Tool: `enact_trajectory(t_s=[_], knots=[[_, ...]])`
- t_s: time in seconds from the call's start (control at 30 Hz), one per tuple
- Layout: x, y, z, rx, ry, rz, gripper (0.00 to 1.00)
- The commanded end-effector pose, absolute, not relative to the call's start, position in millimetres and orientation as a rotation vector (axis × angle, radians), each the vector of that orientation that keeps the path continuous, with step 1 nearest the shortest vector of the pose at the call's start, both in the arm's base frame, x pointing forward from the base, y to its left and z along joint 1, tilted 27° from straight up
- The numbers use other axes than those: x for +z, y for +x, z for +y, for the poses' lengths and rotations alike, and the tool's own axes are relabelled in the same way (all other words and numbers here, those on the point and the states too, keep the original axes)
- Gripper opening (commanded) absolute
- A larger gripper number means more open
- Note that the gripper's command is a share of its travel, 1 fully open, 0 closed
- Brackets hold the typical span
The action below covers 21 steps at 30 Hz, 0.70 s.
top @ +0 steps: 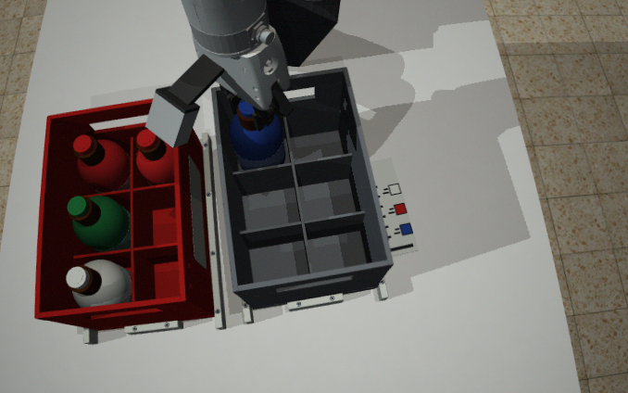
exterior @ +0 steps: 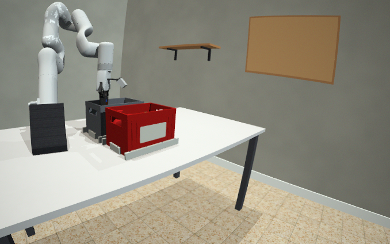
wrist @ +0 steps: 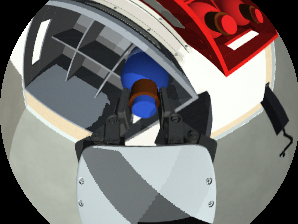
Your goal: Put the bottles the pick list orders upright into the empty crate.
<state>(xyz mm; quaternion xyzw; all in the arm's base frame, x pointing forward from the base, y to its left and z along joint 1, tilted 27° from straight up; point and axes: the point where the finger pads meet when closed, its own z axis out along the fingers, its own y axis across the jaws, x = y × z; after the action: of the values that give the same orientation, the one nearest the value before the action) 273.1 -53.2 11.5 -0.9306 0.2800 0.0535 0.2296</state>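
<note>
My gripper (top: 260,117) (exterior: 103,99) (wrist: 144,96) is shut on the neck of a blue bottle (top: 256,139) (wrist: 145,70). The bottle is upright in the back left compartment of the dark grey crate (top: 370,273) (exterior: 96,124); its base is hidden. The grey crate's other compartments look empty. The red crate (top: 199,297) (exterior: 116,136) holds two red bottles (top: 103,164) (top: 155,163) at the back, a green bottle (top: 101,223) and a white bottle (top: 103,284). The pick list (top: 402,238) shows blue, red and white squares from its black bar; its marks are too small to read surely.
Low rails (top: 213,249) lie between the crates, and short blocks (top: 315,302) stand at their ends. The wrist camera (top: 170,118) hangs over the red crate's back right corner. The black robot base (exterior: 49,129) stands behind the crates.
</note>
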Motion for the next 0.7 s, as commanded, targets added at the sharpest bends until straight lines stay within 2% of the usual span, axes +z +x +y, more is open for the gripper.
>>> enact_trajectory(t_s=[0.0,0.67], knots=[[12.2,274.3,-54.1,0.142,-2.562,0.771,0.00],[7.3,274.5,-51.6,0.142,-2.562,0.771,0.00]])
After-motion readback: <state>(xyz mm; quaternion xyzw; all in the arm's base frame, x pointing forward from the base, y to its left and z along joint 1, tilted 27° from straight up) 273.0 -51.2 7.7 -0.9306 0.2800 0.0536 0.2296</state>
